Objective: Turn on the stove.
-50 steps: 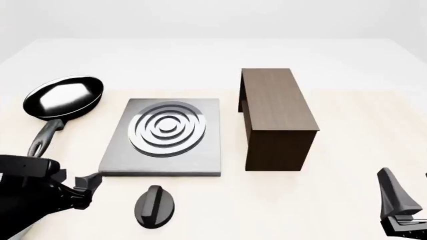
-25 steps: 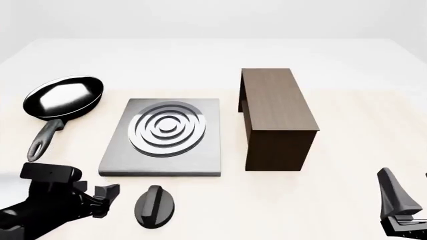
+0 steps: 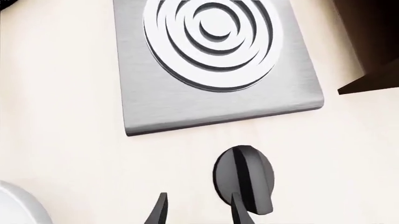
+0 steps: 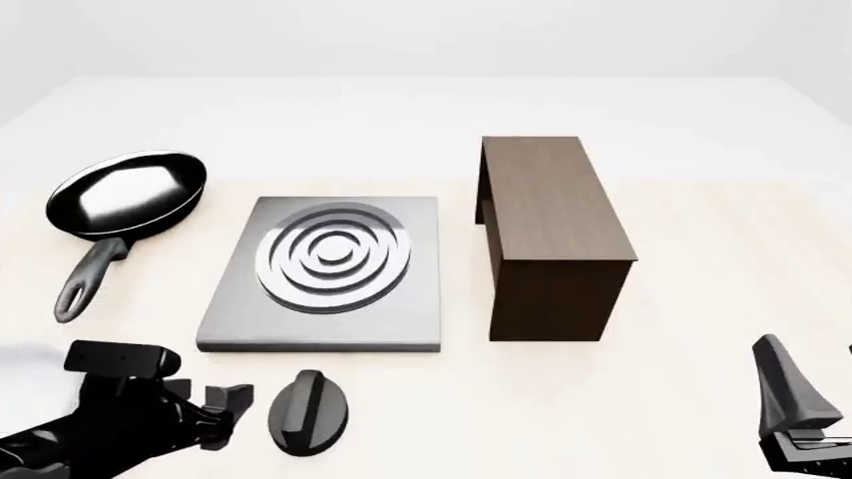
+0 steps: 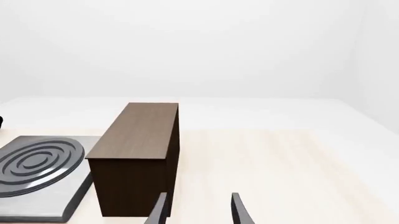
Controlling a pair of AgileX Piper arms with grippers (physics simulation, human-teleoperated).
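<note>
At the near edge of the table (image 4: 692,100), toward its left corner, we see the left gripper (image 4: 233,404), low over the surface, with its fingers apart and nothing between them. In the left wrist view the tip of one finger (image 3: 238,210) lies over the near rim of the knob (image 3: 244,179), and the other finger tip is beside the knob over bare table; we cannot tell if a finger touches it. In the front view the knob (image 4: 310,411) is just to the right of this gripper, black and round with a raised ridge across it, and it sits near the front edge, apart from the stove (image 4: 323,274). The right gripper (image 5: 196,210) is at the near right corner, open and empty, well away from the knob. The stove lies flat behind the knob, left of the table's middle, with silver rings on top. Right of the stove stands a brown box (image 4: 549,235), close but not touching. A black pan (image 4: 127,195) lies near the left edge, beyond the left gripper, its handle pointing toward the near edge.
</note>
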